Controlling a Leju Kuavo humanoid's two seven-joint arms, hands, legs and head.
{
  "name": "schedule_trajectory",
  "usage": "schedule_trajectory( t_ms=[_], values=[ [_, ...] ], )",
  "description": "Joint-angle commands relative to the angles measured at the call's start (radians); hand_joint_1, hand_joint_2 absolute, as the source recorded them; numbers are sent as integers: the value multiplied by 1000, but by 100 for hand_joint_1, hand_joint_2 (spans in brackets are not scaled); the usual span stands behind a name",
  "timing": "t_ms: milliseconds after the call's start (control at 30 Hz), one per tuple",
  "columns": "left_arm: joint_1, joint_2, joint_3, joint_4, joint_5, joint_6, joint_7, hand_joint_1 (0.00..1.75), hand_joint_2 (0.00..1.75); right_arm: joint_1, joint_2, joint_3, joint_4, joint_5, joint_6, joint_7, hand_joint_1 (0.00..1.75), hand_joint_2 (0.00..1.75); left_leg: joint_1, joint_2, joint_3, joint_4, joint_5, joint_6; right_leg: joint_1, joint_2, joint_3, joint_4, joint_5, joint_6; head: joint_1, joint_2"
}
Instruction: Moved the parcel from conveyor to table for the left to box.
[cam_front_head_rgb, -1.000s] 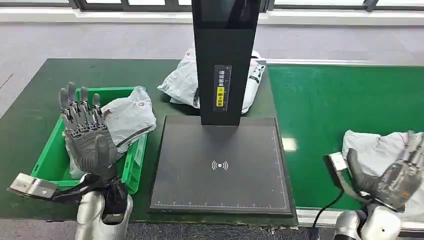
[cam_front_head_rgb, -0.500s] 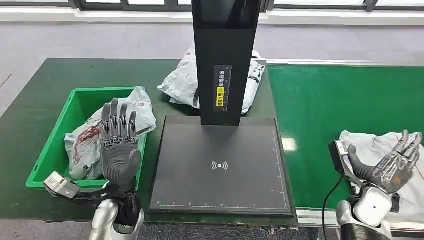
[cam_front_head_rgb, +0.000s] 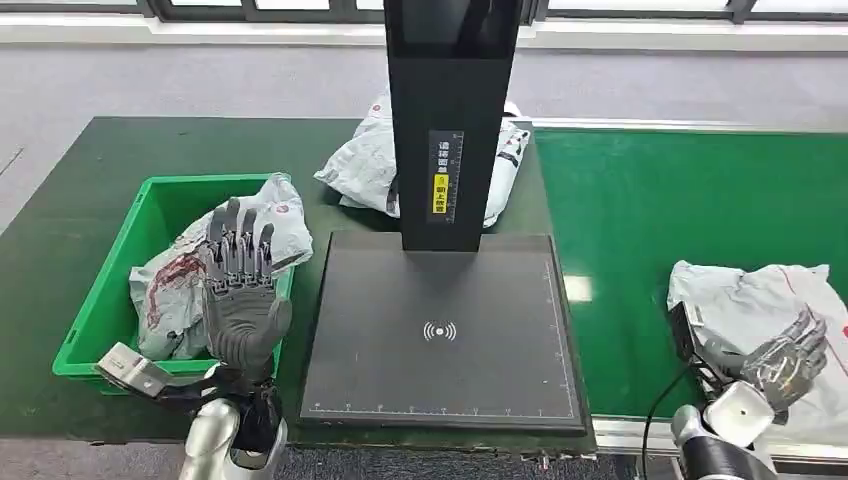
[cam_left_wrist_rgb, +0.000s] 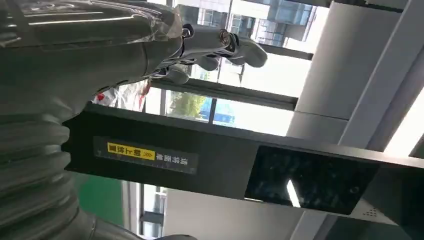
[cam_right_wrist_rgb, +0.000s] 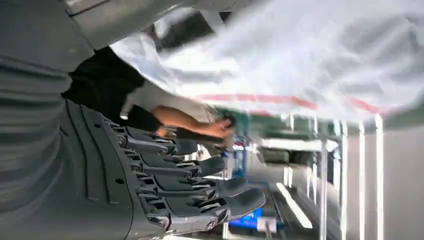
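Note:
A crumpled grey-white parcel (cam_front_head_rgb: 750, 300) with a red stripe lies on the green conveyor (cam_front_head_rgb: 680, 200) at the right, near its front edge. My right hand (cam_front_head_rgb: 785, 355) is low over the parcel's near edge, and its fingers (cam_right_wrist_rgb: 200, 182) are stretched out and apart, holding nothing. The right wrist view shows the parcel (cam_right_wrist_rgb: 310, 60) close beside those fingers. My left hand (cam_front_head_rgb: 240, 290) is raised upright with the palm facing me and fingers spread, in front of the green bin (cam_front_head_rgb: 100, 310). It is empty. The left wrist view shows that hand (cam_left_wrist_rgb: 150, 45) against the black post.
In the green bin lies another grey parcel (cam_front_head_rgb: 190, 280) with red marks. A third parcel (cam_front_head_rgb: 365, 165) rests on the dark green table (cam_front_head_rgb: 60, 220) behind the black scanner post (cam_front_head_rgb: 450, 110). The flat black scanner plate (cam_front_head_rgb: 440, 330) sits between bin and conveyor.
My left hand has swung right from above the bin to its front right corner. My right hand sank lower toward the conveyor's front edge.

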Motion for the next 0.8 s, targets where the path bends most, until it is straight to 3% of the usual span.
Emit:
schedule_trajectory(
  t_ms=[33,167,800],
  values=[
    [105,-70,-6,42,-10,5,1,0,175,-72,-5,-60,263,45,2,26,0,175,0,3,5,-3,-1,0,0,3,4,-4,0,-1,0,0],
    [101,-70,-4,50,-31,30,1,0,175,-78,-4,-91,335,37,17,44,0,175,0,3,6,-4,-1,0,0,3,5,-4,0,-1,0,0],
    [105,-70,-1,59,-49,72,1,0,175,-77,0,-70,327,45,59,85,0,175,0,4,5,-4,-1,0,0,3,5,-5,0,-1,0,0]
  ],
)
